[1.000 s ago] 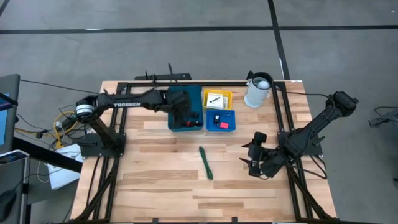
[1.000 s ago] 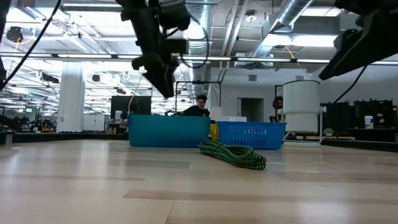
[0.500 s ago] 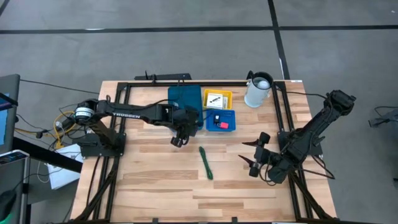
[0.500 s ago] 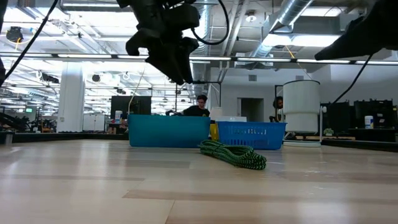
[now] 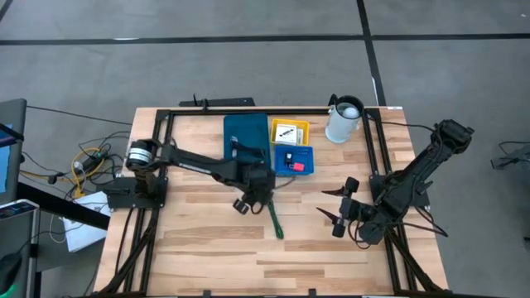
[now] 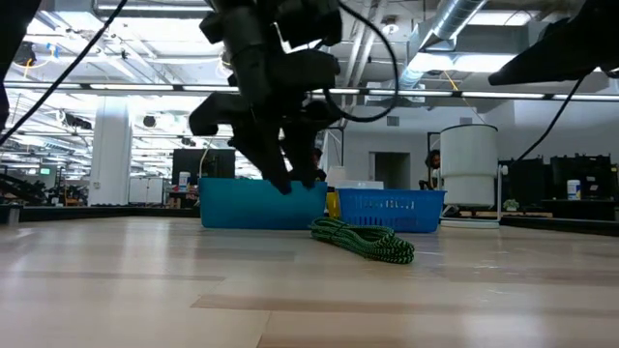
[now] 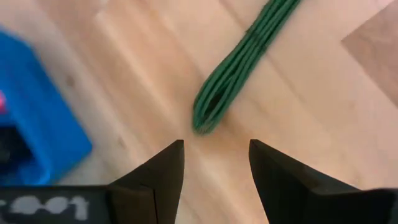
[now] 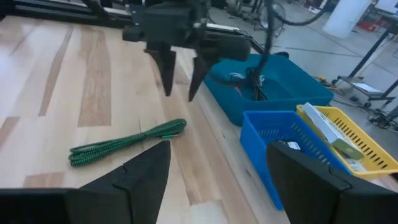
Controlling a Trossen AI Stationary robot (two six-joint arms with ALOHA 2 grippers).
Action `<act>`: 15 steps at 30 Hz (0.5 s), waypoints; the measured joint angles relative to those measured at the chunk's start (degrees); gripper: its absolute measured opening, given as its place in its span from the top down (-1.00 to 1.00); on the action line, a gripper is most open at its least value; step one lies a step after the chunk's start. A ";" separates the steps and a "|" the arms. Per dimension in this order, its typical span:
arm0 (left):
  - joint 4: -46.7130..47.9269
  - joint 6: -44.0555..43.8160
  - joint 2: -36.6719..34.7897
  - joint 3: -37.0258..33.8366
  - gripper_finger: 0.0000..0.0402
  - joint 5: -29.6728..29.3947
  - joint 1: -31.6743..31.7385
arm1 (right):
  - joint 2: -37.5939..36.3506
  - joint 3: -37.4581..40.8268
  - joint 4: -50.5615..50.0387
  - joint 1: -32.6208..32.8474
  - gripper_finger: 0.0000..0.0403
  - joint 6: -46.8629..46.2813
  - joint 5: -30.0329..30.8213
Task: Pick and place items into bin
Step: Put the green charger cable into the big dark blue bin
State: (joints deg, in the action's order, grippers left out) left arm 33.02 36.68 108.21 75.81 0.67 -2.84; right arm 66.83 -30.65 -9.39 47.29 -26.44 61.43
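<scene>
A green cord, folded into a long bundle (image 5: 274, 217), lies flat on the wooden table in front of the trays, also seen in the low view (image 6: 363, 240). My left gripper (image 5: 252, 197) hovers open just above the bundle's far end (image 7: 208, 118), with its fingers standing to either side and not touching it. The teal tray (image 5: 246, 132), yellow tray (image 5: 290, 131) and blue tray (image 5: 294, 153) sit together at the table's far middle. A red piece (image 5: 296, 166) lies in the blue tray. My right gripper (image 5: 335, 217) waits open near the table's right side.
A white cylindrical jug (image 5: 344, 120) stands right of the yellow tray. A black metal frame (image 5: 377, 157) runs along the table's sides and far edge. Bare wood stretches around the cord toward the near edge. People show far off in the room behind, in the low view.
My left gripper has swung from above the teal tray toward the near edge and to the right. It has come down over the far end of the green cord, still open. The cord has not moved.
</scene>
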 joint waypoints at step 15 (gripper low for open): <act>-2.31 6.22 3.32 2.88 0.15 -1.41 -5.05 | 0.00 0.00 -1.61 -0.02 -0.29 0.09 -0.11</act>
State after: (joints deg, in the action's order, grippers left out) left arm 30.71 42.90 111.54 78.70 -0.74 -7.89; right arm 66.83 -30.65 -11.00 47.27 -26.35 61.32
